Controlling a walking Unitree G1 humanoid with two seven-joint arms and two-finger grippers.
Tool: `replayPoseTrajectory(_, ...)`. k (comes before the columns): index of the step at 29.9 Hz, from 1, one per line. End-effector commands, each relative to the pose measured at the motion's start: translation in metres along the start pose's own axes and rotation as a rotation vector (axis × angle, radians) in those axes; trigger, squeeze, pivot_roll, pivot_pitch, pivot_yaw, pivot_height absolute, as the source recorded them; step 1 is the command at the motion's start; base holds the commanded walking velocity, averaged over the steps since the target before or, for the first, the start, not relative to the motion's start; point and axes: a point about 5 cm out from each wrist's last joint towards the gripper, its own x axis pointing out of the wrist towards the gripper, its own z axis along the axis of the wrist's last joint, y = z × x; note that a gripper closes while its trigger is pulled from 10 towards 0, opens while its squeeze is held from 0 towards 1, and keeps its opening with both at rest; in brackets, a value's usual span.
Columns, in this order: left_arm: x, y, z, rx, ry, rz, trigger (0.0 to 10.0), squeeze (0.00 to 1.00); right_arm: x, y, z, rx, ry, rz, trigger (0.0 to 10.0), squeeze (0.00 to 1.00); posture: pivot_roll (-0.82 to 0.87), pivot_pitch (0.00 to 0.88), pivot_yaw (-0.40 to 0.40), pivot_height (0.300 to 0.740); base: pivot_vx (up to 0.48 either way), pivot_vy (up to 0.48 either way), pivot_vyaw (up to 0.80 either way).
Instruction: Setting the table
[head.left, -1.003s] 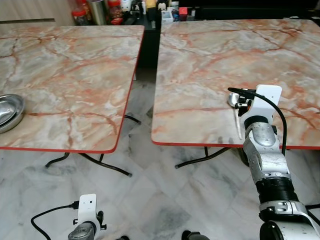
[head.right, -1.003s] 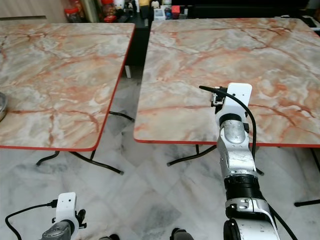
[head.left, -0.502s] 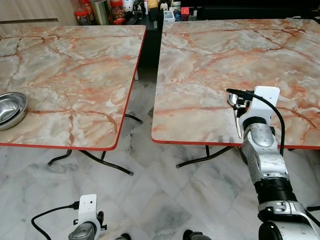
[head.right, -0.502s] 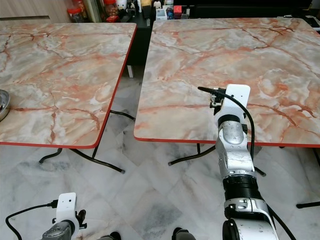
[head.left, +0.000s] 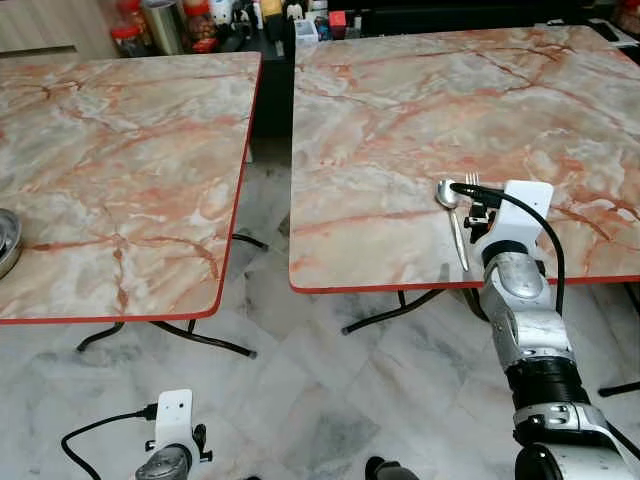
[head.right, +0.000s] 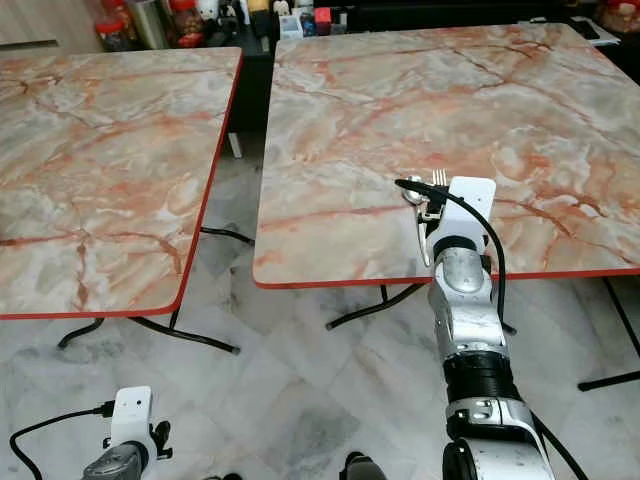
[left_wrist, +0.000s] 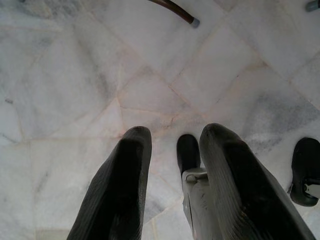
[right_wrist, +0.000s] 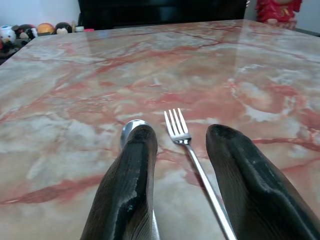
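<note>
1. Fork and spoon lie side by side near the front edge of the right-hand marble table, long axes running 12 to 6, heads at 12.
2. Right wrist view: right gripper parted, released; fork between its fingers, spoon bowl at one fingertip.
3. Left wrist view: left gripper open, idle above the floor.
</note>
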Motion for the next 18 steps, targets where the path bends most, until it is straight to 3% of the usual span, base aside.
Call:
replayPoseTrajectory(1,-0.0017,0.0058,-0.0083,-0.004,0.031,0.014,10.0,0.0,-0.0008,0.0047,0.0009,0.003,-0.009,0.018,10.0,0.0,-0.08,0.172,0.055,0.74,0.27,0.0,0.0)
replayPoseTrajectory(18,-0.0013,0.0021,-0.0074,-0.002,0.034,0.012,10.0,0.0,-0.0008,0.004,-0.0069,0.006,0.034,0.011,10.0,0.0,-0.08,0.175,0.057,0.74,0.325,0.0,0.0)
